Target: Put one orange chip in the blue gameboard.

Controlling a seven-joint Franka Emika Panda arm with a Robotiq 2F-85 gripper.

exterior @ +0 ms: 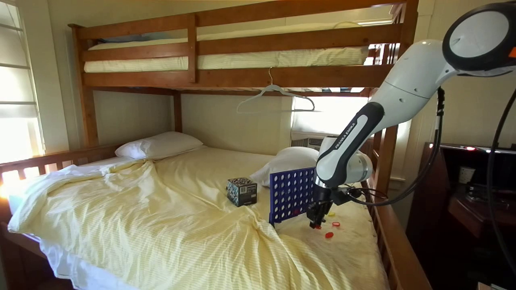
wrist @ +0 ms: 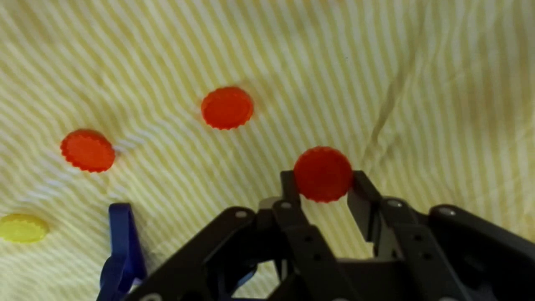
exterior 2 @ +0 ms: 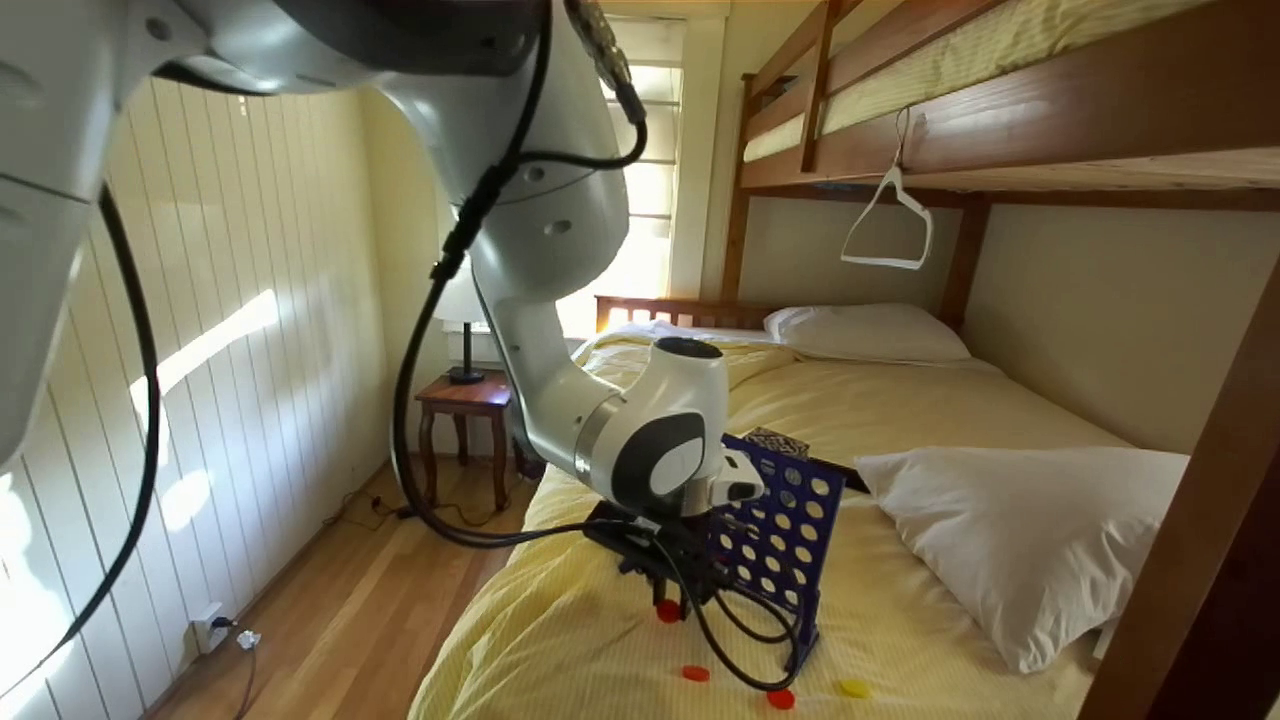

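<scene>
My gripper (wrist: 321, 179) is shut on an orange-red chip (wrist: 324, 169), pinched by its rim between the fingertips. The chip seems a little above the bed and also shows in an exterior view (exterior 2: 667, 611). The blue gameboard (exterior: 272, 197) stands upright on the bed beside the gripper; the arm hides part of it in both exterior views. In the wrist view only a blue foot of it (wrist: 121, 246) shows clearly. A dark red spot shows low in its grid. Two more orange-red chips (wrist: 227, 108) (wrist: 87, 150) lie flat on the bed.
A yellow chip (wrist: 23, 228) lies near the board's foot. A dark patterned cube (exterior: 242, 191) stands behind the board. A white pillow (exterior 2: 1030, 540) lies beside it. The upper bunk rail (exterior: 242, 77) with a hanger (exterior: 274, 87) is overhead. A cable loop hangs by the gripper.
</scene>
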